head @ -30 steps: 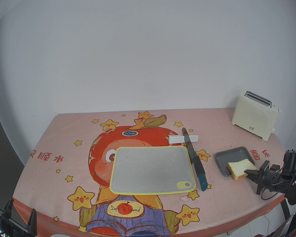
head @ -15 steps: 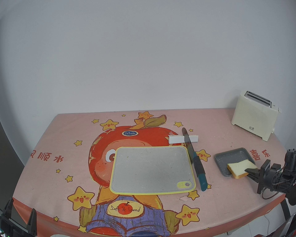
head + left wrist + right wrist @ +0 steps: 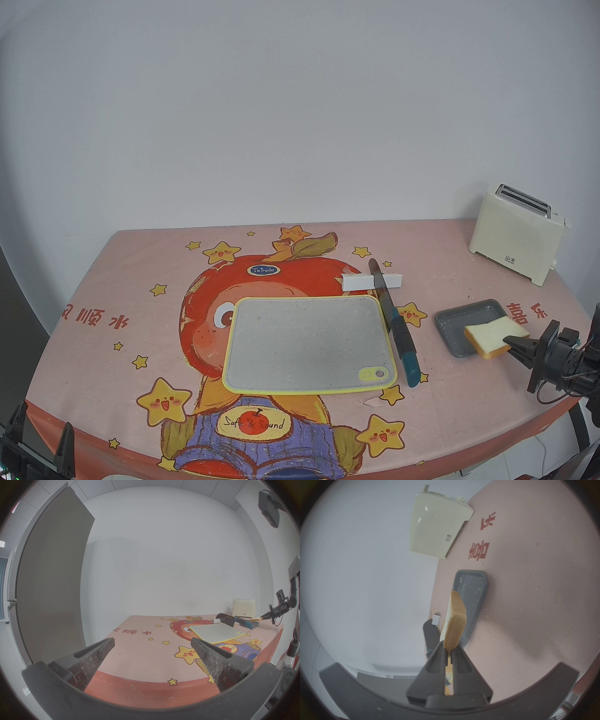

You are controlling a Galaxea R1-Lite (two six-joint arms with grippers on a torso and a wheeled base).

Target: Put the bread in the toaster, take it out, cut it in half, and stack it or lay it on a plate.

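The right gripper has its two fingers pressed close together on the bread. They pinch one edge of the slice, and the rest of it sticks out past the tips. The bread is a pale square with a brown crust. It hangs over the near right corner of the gray plate. I cannot tell if it touches the plate.

The big thing in the middle is the cutting board. It is gray with a yellow rim and lies flat on the pink table.

The plate sits to the right of the board, a little way off. The bread and the right gripper are at the plate's far side from the board, near the table's right edge.

The knife lies between the board and the plate, just beside the board's right edge. Its blue-green handle points to the board's near corner. Its dark blade points to the back and rests across a small white block, just behind the board's far right corner.

The toaster is cream colored and stands upright. It is well to the right of the board and farther back, past the plate. Its slots face up.

The left gripper has its fingers spread wide, with nothing between them. It hangs off the table's near left corner, well apart from the board.
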